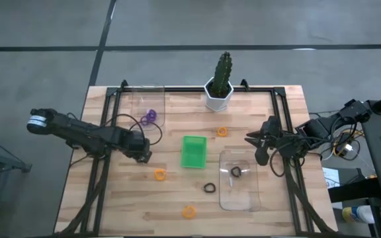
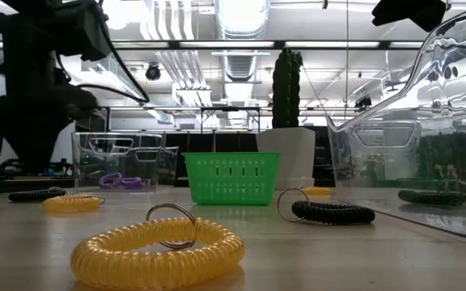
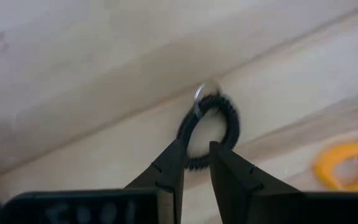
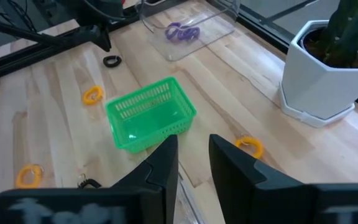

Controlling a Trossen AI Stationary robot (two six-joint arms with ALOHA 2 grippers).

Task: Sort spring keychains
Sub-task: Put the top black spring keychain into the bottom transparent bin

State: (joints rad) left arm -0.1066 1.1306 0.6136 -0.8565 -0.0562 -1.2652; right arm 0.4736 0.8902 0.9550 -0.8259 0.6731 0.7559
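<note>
A black spring keychain lies flat on the wood, with my left gripper pointing down just over its near arc, fingers a narrow gap apart; the right wrist view shows this keychain beside that gripper. My right gripper hangs open and bare above the right clear tray, which holds a black keychain. Purple keychains lie in the far-left clear tray. Orange keychains and another black one lie loose around the green tray. My left gripper comes at the black keychain from above, with a fingertip on either side of the loop's near arc. The fingers do not touch the coil yet. The keychain lies flat on the table.
A cactus in a white pot stands at the far edge, centre. A black frame runs along the table's sides. Bare wood lies between the green tray and the left gripper and along the near edge.
</note>
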